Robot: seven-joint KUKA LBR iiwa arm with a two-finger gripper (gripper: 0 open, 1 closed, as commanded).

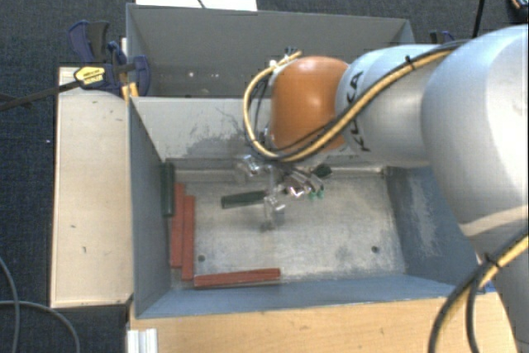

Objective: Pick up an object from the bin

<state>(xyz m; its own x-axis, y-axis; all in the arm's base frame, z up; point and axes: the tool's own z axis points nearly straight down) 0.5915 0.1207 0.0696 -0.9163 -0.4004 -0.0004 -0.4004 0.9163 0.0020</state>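
One dark stick (241, 199) is lying right by your claw (273, 211). Open or closed, nobody can tell. You should be centring over it and lowering gently.

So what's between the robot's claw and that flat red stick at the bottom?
Nothing: in the camera view, only bare grey bin floor lies between the gripper and the red stick.

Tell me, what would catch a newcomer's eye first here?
The silver arm with its orange wrist cover reaches in from the right, its gripper low over the middle of the grey bin, next to a dark stick. Reddish-brown bars lie along the left wall, and another bar along the near wall.
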